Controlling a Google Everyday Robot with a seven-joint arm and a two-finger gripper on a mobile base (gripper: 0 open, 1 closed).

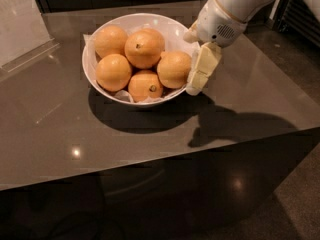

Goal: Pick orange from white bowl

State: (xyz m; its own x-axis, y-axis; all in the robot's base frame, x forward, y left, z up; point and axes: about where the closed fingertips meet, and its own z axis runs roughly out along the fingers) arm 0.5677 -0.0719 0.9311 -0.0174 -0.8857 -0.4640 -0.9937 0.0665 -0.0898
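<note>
The white bowl (pixel 131 18) stands on the grey table at the back middle, with crinkled white paper at its rim. It holds several oranges. Two show a dark stem dot: the top one (pixel 145 48) and the front one (pixel 146 85). Three are smooth: back left (pixel 111 40), front left (pixel 114 72) and right (pixel 174 69). My gripper (pixel 199 70) hangs from the white arm at the bowl's right rim, right beside the right smooth orange and pointing down. It holds nothing that I can see.
A clear stand with a white sheet (pixel 20 26) is at the table's back left. The table's front edge (pixel 150 166) and right edge drop to a dark floor. A dark rack (pixel 302 14) stands at the far right.
</note>
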